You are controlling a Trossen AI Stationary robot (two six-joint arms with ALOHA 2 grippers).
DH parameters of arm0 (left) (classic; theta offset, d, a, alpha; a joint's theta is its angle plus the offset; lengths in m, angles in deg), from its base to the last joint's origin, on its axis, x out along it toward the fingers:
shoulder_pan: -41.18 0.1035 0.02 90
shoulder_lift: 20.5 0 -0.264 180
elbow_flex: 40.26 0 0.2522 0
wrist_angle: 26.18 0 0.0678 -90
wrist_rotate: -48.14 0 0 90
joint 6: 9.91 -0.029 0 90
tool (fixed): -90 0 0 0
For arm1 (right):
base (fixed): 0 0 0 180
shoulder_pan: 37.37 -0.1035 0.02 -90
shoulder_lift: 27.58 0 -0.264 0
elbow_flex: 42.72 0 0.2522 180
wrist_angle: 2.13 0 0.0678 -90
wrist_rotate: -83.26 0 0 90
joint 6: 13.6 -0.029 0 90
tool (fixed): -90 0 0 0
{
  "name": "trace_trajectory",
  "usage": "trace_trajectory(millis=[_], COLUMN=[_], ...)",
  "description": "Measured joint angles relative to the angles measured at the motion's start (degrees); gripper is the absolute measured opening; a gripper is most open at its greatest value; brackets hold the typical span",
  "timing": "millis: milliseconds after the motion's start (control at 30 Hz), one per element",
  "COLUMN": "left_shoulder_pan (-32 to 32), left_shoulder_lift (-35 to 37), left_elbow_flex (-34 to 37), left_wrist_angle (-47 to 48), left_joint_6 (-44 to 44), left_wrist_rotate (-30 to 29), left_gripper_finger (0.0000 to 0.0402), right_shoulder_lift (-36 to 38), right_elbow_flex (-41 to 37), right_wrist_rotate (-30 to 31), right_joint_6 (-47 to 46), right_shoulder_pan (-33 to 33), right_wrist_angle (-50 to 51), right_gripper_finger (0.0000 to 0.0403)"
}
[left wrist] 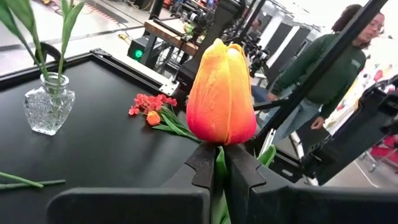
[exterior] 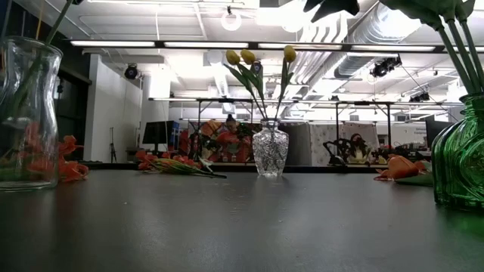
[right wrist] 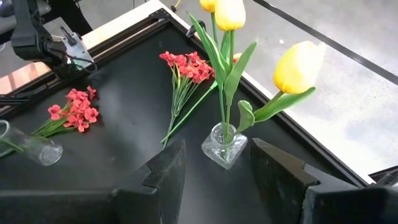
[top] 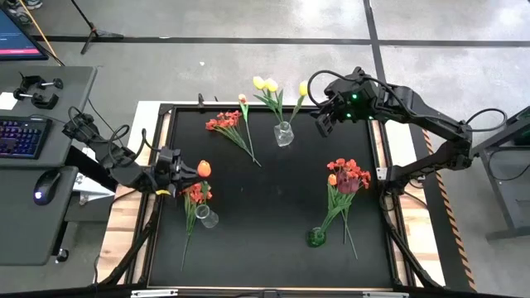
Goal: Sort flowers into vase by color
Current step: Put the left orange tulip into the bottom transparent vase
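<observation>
My left gripper (top: 189, 169) is near the table's left edge, shut on an orange tulip (top: 204, 169) whose head fills the left wrist view (left wrist: 221, 93). Just beside it are a clear vase (top: 207, 218) and a red bunch (top: 196, 193). My right gripper (top: 323, 116) hangs open near the far edge. It is next to the clear vase (right wrist: 224, 146) holding yellow tulips (top: 267, 84), with its fingers (right wrist: 165, 174) apart on the near side of that vase. A green vase (top: 316, 237) holds maroon flowers (top: 348, 175). My left gripper (left wrist: 219, 163) pinches the orange tulip's stem (left wrist: 219, 155) right under the head, between its two fingers (left wrist: 202, 165). The head stands out past the fingertips, lifted clear of the table. The stem farther back is hidden by the gripper.
A red bunch with one orange tulip (top: 243, 99) lies on the black mat (top: 265, 207) near the far edge (top: 225, 122). The mat's middle is bare. Desks with a keyboard and mouse stand to the left. A person in green (left wrist: 323, 68) stands beyond the table.
</observation>
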Motion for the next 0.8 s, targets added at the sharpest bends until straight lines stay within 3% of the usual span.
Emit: trace_trajectory(millis=[367, 800], left_shoulder_pan=[0.00, 0.02], left_shoulder_lift=[0.56, 6.66], left_elbow_flex=[0.00, -0.04], left_wrist_angle=[0.17, 4.52], left_joint_6=[3.27, 12.08], left_wrist_rotate=[6.13, 15.22], left_gripper_finger=[0.0044, 0.0162], right_shoulder_lift=[0.00, 0.00], right_elbow_flex=[0.00, 0.00], right_wrist_rotate=[0.00, 0.00], right_joint_6=[-2.28, -2.41], right_shoulder_pan=[0.02, 0.01], right_wrist_angle=[0.07, 0.09], right_gripper_finger=[0.0169, 0.0169])
